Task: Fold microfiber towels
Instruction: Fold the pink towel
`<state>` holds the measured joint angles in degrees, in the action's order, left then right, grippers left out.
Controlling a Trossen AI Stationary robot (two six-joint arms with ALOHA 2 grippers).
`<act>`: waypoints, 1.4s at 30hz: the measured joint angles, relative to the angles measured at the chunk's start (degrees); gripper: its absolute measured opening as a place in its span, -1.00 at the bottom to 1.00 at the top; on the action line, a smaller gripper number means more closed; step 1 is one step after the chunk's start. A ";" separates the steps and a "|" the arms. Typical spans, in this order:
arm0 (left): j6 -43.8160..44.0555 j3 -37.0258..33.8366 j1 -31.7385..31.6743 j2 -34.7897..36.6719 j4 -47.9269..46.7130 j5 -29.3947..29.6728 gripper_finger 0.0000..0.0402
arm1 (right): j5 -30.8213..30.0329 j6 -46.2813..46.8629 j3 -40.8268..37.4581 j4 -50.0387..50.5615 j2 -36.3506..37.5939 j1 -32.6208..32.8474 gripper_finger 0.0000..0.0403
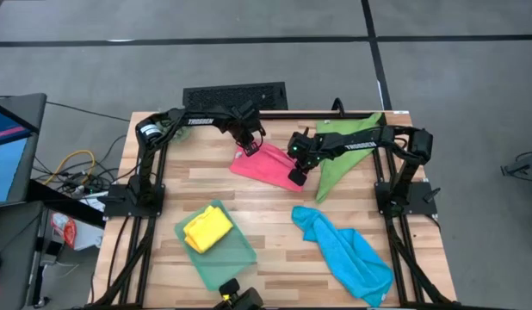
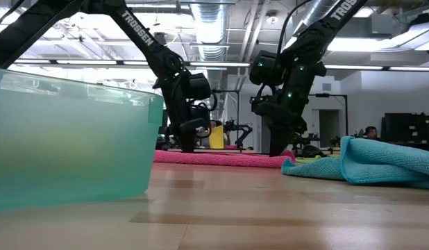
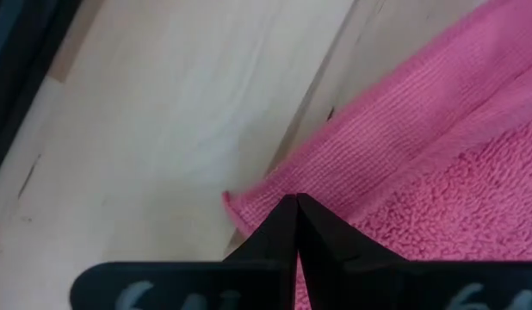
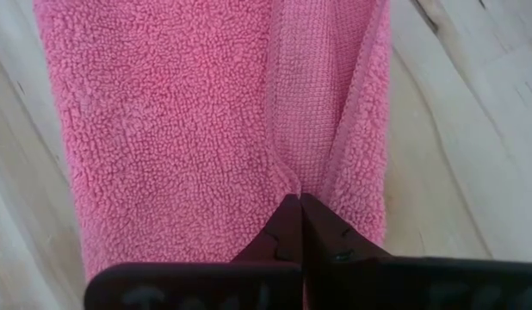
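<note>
Pink microfiber towel (image 1: 268, 164), lying near the bench's far edge, is mid-fold: the left gripper (image 1: 246, 146) and right gripper (image 1: 296, 177) each pinch a corner with jaws closed. Next, I judge, the right gripper must open and let go of its corner where it is.

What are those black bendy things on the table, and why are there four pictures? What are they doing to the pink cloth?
Those are two robot arms, each ending in a two-finger hand. One picture looks down from above, one looks across the wooden table from its surface, and two come from small cameras on the arms' wrists.

On the table lie a pink towel, a green towel partly under the right arm, and a crumpled blue towel. A yellow towel, already folded, sits in a pale see-through tray.

The left hand is pinched shut on one corner of the pink towel. The right hand is pinched shut on its edge at the other end. It looks like they are about to fold it.
</note>
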<state>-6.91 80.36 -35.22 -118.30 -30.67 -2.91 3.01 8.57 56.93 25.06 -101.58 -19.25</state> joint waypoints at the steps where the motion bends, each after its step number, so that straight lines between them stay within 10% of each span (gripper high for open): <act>1: 0.22 0.00 0.00 0.00 0.04 0.23 -1.00 | 0.00 -0.01 0.00 0.00 0.00 -0.01 -0.95; 42: 2.00 0.17 -0.28 -2.27 -2.98 0.02 -1.00 | -1.97 -0.31 -0.02 9.15 4.26 -4.59 -0.95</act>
<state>-4.91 80.53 -35.51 -120.57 -33.65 -2.90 1.03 8.26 56.90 34.21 -97.32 -23.84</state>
